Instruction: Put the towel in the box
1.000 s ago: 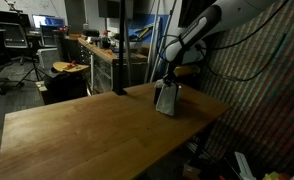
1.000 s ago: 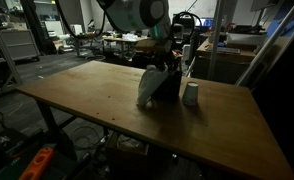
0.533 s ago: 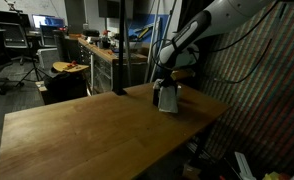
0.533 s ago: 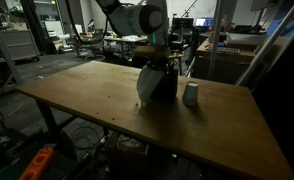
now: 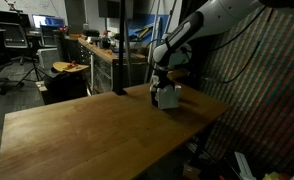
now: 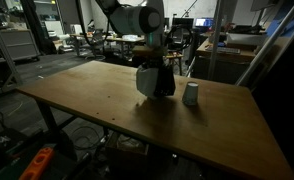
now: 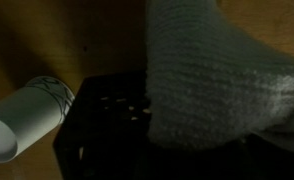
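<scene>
A grey towel (image 5: 167, 96) hangs from my gripper (image 5: 162, 80), which is shut on its top edge. In an exterior view the towel (image 6: 147, 80) dangles just above the table, against the black box (image 6: 165, 85) and partly over its rim. In the wrist view the towel (image 7: 217, 80) fills the right side and hides my fingers. The black box (image 7: 92, 135) with its perforated wall lies below and left of it.
A white paper cup (image 6: 191, 94) stands on the wooden table (image 6: 97, 100) right next to the box; it also shows in the wrist view (image 7: 27, 115). The table edge (image 5: 202, 118) is close beyond the box. Desks, chairs and cables stand around.
My gripper has come down with the towel. The towel's lower end has shifted and now hangs by the box.
</scene>
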`<state>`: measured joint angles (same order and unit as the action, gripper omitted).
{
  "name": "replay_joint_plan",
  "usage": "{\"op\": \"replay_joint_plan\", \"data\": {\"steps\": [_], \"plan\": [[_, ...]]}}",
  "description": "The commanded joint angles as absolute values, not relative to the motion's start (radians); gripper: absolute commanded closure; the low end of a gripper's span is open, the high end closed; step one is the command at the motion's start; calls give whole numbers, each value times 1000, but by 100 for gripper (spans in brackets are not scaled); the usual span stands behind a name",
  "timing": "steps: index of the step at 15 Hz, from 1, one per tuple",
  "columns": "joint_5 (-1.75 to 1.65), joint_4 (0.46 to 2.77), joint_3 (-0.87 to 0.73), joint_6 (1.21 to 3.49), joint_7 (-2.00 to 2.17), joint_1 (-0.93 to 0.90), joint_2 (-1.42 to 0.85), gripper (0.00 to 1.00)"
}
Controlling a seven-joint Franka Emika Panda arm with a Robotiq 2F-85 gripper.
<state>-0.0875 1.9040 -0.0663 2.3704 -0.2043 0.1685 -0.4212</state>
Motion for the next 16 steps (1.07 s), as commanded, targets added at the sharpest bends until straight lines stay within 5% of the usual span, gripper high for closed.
{"op": "replay_joint_plan", "data": {"steps": [1,5,7,8,9,16], "plan": [[-52,1849,-61,2321,-245,186,-461,92],[-21,1834,-63,2310,-253,206,-447,91],[-8,1831,-66,2312,-251,216,-434,63],[-3,1832,-68,2316,-249,222,-424,86],[-1,1833,-72,2321,-245,226,-412,56],[1,1859,-91,2330,-227,230,-323,9]]}}
